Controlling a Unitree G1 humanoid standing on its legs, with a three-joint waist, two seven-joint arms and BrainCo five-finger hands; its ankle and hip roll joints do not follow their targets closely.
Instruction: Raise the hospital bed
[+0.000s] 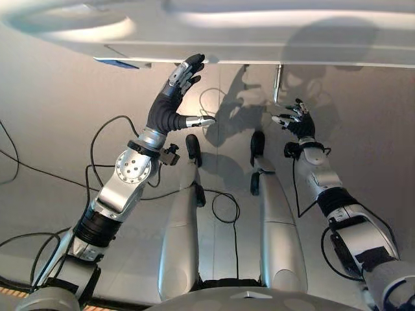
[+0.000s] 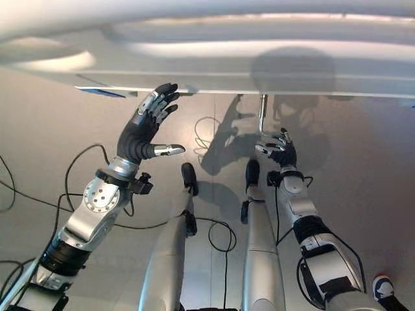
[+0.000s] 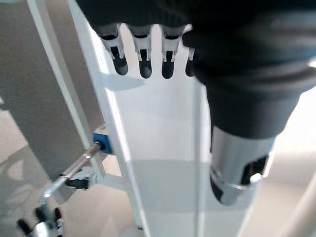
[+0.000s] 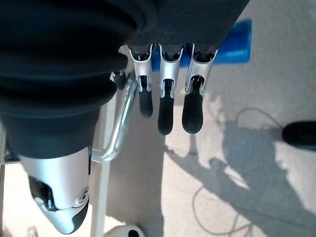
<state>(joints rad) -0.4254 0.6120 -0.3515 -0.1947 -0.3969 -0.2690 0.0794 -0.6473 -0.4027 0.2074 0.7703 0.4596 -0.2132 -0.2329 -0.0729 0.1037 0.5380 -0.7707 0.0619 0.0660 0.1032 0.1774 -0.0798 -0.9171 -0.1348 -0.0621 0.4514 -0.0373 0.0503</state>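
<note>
Farther from the camera than the left hand, low on the robot's right, the right robot hand (image 1: 299, 122) hangs above the pale grey floor (image 1: 52, 116) with its fingers straight and loosely spread, holding nothing. Just beyond its fingertips stands the crank handle (image 1: 277, 83), a thin bent rod of bright metal that drops from the underside of the hospital bed (image 1: 259, 32); the right wrist view shows the rod (image 4: 121, 123) running beside the fingers (image 4: 165, 108), close but not gripped, and whether any fingertip touches it cannot be told. A blue plastic block (image 4: 232, 44) sits past those fingers, where the rod (image 3: 74, 170) meets the frame in the left wrist view.

Higher and on the robot's left, the left robot hand (image 1: 180, 81) reaches up with fingers extended and thumb stuck out to the side, wide open, its dark fingertips at the lower edge of the bed's end panel. From the left wrist view the fingers (image 3: 143, 54) lie straight along a smooth white panel (image 3: 158, 148) edged by slim white painted rails (image 3: 52, 74).

Farthest off, the bed spans the whole upper scene as a broad, glossy white moulded board with rounded recesses and a flat lower lip; a small blue tab (image 1: 120, 63) shows under that lip to the left of the left hand.
</note>
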